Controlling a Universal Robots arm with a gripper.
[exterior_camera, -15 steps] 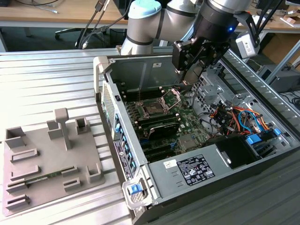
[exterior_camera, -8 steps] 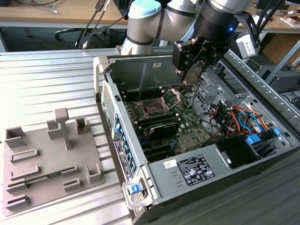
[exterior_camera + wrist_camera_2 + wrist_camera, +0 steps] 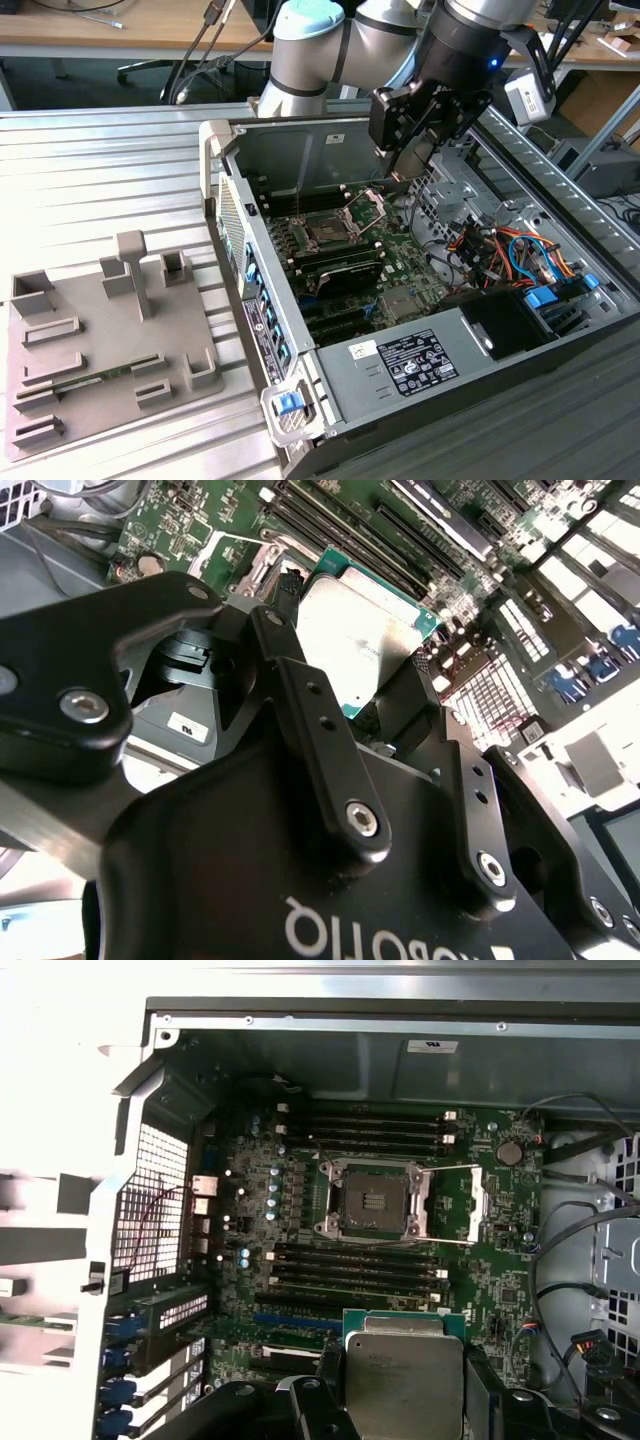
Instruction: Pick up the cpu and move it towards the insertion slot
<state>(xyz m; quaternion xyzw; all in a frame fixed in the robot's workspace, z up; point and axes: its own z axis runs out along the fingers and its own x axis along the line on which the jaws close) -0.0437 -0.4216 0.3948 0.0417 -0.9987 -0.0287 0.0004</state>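
The cpu, a flat square chip with a silvery top and green rim, is held between the black fingers of my gripper, which is shut on its edges. In the first wrist view my gripper holds it above the green board, short of the insertion slot. That slot is a dark square socket in a silver frame, with its load plate swung open beside it. In the exterior view my gripper hangs inside the open computer case, above and to the exterior view's right of the insertion slot.
Long black memory slots flank the socket on both sides. The case wall rises behind it, and cables and a power supply fill the exterior view's right. A grey tray with a green memory stick lies outside the case.
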